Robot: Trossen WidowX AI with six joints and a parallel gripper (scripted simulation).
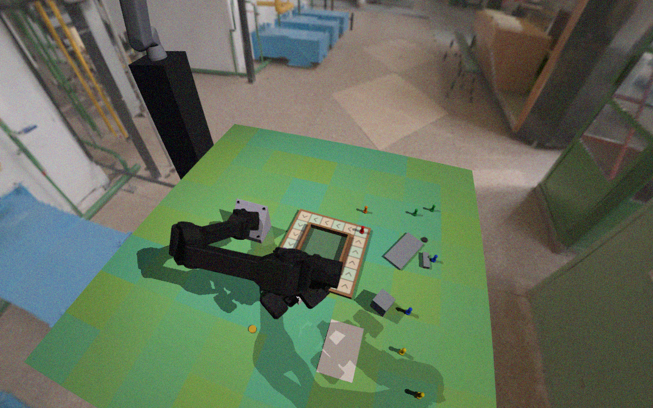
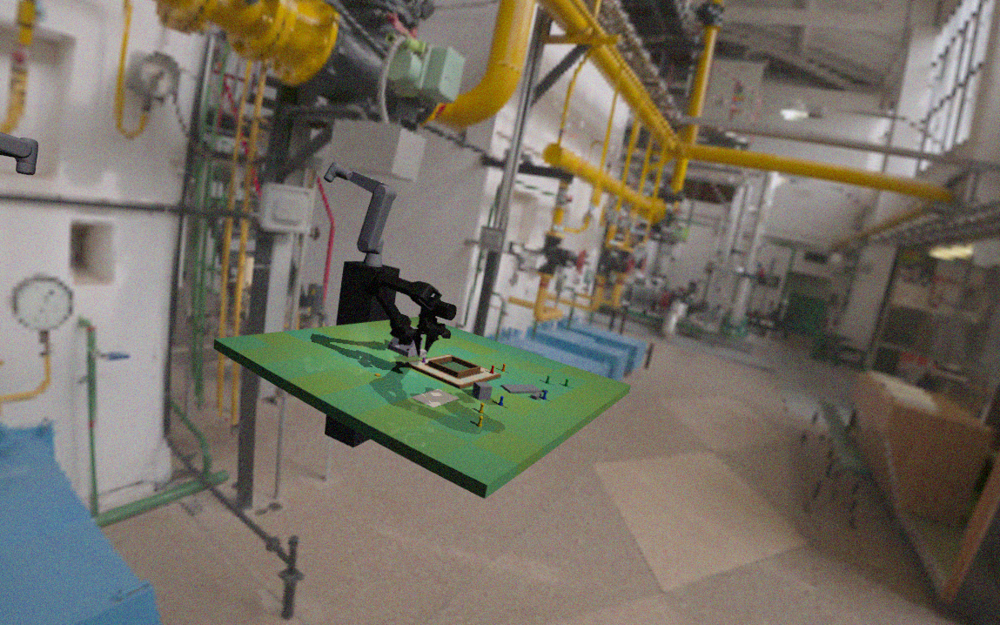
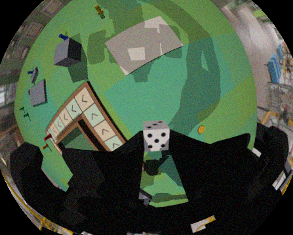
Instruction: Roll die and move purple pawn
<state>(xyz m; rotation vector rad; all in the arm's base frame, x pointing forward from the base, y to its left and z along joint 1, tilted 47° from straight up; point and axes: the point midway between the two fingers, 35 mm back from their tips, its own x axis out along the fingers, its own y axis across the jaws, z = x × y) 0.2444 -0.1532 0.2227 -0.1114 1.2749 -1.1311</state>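
My gripper (image 1: 293, 300) (image 3: 155, 133) is shut on the white die (image 3: 156, 140) and holds it above the table beside the board. Five pips show on the die's face towards the wrist camera; this is not a rolled result. The arrowed board (image 1: 352, 262) (image 3: 94, 115) surrounds the brown-walled tray (image 1: 349, 246) (image 3: 69, 127). No die shows in the visible part of the tray. The arm covers the board's near-left part in the top view. I cannot make out the purple pawn in any view. A red pawn (image 1: 362, 229) stands on the board near its far right corner.
A grey block (image 1: 382, 303) (image 3: 67, 52) and a pale flat panel (image 1: 341, 350) (image 3: 147, 44) lie near the board. An orange pawn (image 1: 365, 209), blue pawn (image 1: 408, 311), yellow pawn (image 1: 402, 350) and grey slab (image 1: 403, 250) are around it. A yellow disc (image 1: 252, 328) (image 3: 201, 129) lies left.
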